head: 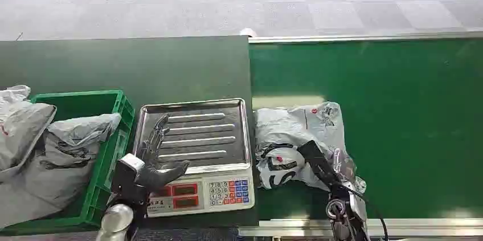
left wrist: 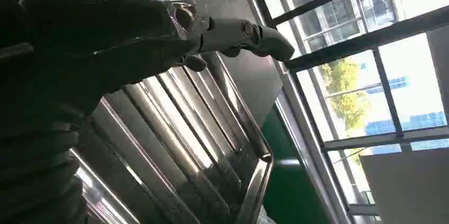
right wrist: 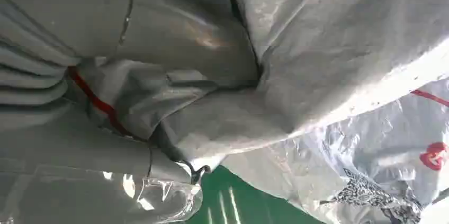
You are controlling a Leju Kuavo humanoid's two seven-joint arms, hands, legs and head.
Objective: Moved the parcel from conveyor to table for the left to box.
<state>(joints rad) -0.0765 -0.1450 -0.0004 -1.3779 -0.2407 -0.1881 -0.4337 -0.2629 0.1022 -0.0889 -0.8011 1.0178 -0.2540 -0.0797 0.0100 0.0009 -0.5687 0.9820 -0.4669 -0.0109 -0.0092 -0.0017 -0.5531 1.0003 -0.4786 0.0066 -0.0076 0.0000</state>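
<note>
A crumpled grey plastic parcel with red marks lies on the green conveyor belt, just right of the scale. My right hand is pressed into its near edge and grips it. The right wrist view shows the parcel's film bunched against the hand. My left hand hovers open over the left side of the scale's steel tray, fingers spread. In the left wrist view the fingers stretch out above the ribbed tray.
An electronic scale with a keypad stands on the dark green table. A green crate at the left holds grey bags. The conveyor's metal rail runs along the far side.
</note>
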